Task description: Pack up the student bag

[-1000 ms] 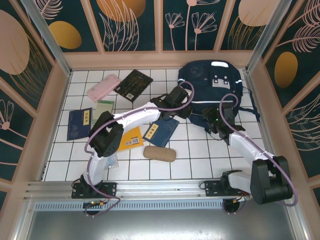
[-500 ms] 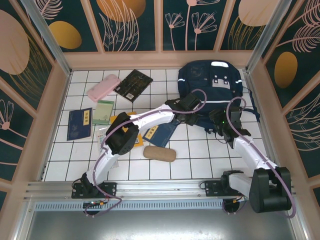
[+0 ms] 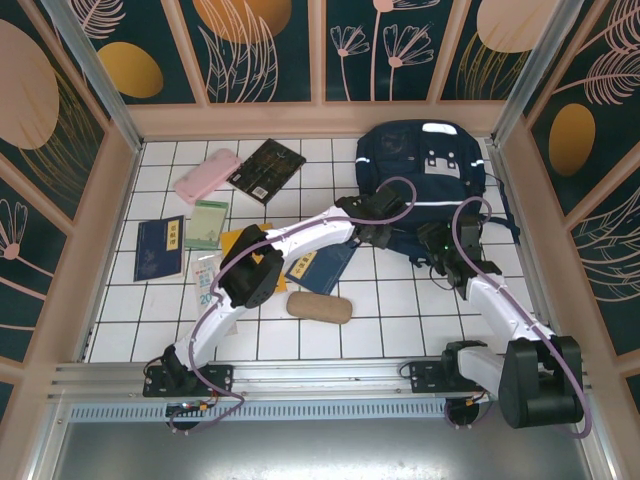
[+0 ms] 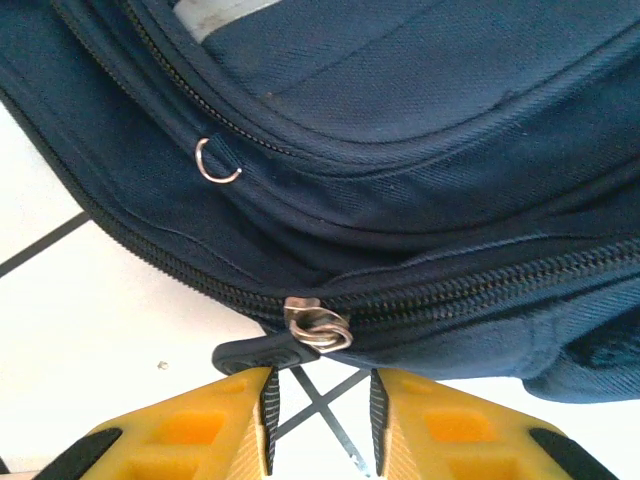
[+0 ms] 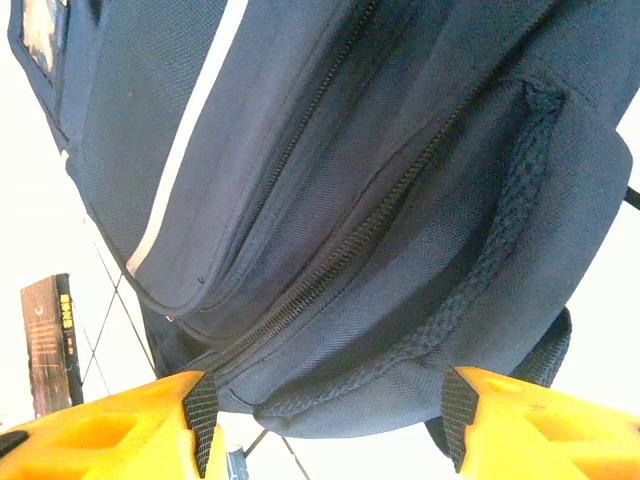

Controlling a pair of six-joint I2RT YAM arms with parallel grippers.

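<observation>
surface: white-tiled table point(image 3: 385, 300); aluminium rail point(image 3: 300, 372) at near edge
room: teal floral wall panels point(image 3: 255, 50), wooden frames
student bag point(image 3: 425, 165): flat on tiles, far right corner
left gripper point(image 4: 320, 385): jaws slightly apart, empty; just short of zip slider point(image 4: 318, 330)
right gripper point(image 5: 325, 400): jaws wide astride bag's lower edge; gripping or not, cannot tell

The top camera looked down from behind; both wrist cameras sat close behind their jaws, all sharing the student bag point(image 3: 395, 160) just ahead.
</observation>
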